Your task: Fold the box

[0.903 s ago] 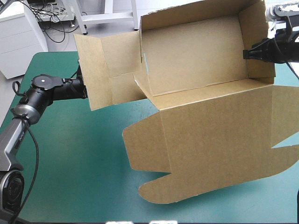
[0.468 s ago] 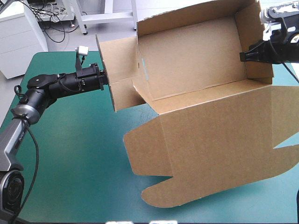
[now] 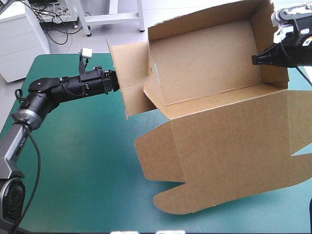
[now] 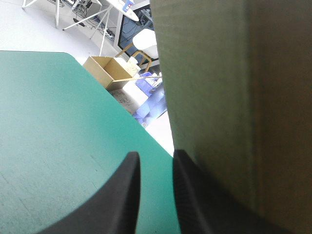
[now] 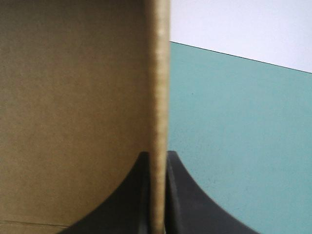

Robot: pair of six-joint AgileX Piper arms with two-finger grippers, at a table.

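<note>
Lying lengthwise between the arms over the teal-green cover, the box had its right end wall clamped in the right gripper, while the fingers of the left gripper stood slightly apart beside the left flap, not around it.

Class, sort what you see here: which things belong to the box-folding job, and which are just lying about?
In the job: the box, walls raised; left gripper against its side flap; right gripper shut on its end wall.
Lying about: an open carton beyond the edge of the teal-green cover; the cover itself merely carries the work.
</note>
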